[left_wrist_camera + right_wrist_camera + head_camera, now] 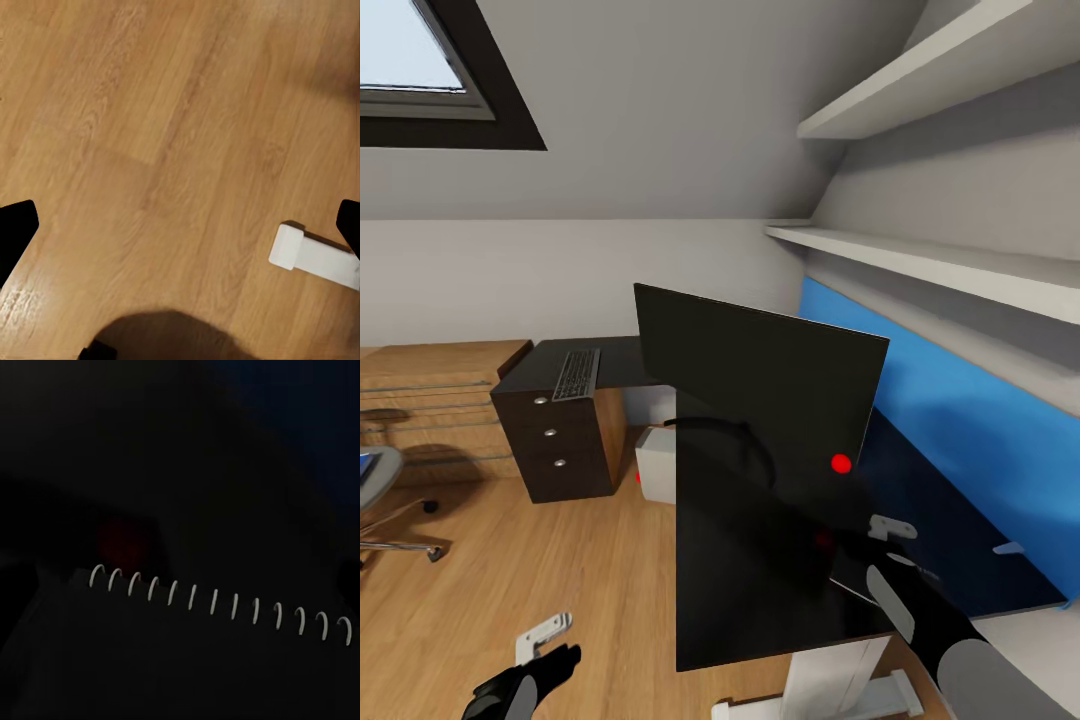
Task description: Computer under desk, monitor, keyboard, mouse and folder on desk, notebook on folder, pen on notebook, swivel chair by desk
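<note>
monitor (760, 390) stands at the desk (960, 500) front edge. left gripper (545, 640) hangs spread over bare floor (560, 560); right gripper (885, 540) finger state cannot be determined, notebook (187, 660) beneath it.

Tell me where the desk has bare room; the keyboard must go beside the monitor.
Bare desk top lies between the monitor and the blue back panel. Near the right hand it is crowded by the monitor's base and a spiral notebook.

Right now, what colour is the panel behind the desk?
Bright blue; the back panel shows best in the head view.
</note>
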Robot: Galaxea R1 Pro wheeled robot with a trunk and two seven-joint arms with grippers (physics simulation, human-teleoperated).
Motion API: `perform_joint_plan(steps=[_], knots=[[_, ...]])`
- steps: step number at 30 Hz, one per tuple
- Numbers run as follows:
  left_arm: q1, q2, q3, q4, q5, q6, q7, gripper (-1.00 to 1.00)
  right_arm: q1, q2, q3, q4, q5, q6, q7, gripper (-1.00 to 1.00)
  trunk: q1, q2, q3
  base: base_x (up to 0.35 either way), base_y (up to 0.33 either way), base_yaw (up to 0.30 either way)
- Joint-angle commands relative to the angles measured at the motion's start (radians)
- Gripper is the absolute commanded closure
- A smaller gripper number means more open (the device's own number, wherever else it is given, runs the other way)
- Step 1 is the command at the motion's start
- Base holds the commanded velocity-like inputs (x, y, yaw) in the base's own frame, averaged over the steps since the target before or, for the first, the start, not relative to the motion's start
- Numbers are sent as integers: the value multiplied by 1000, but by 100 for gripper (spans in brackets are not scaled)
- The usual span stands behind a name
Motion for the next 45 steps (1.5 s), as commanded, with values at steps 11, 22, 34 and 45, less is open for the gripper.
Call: perform_joint_plan(steps=[11,22,34,45], knots=[[0,20,5,-50,9,33,7,-100,-4,0,7,18,-8,5,-7,-100,0,-1,-1,0,0,0],[0,25,5,-49,8,33,8,-100,-4,0,6,18,-8,3,-9,-100,0,-1,-1,0,0,0],[0,25,5,-49,8,33,9,-100,-4,-1,1,22,-8,11,-15,-100,0,-1,-1,0,0,0],[0,25,6,-49,9,33,9,-100,-4,-6,0,27,-9,15,-31,-100,0,-1,-1,0,0,0]])
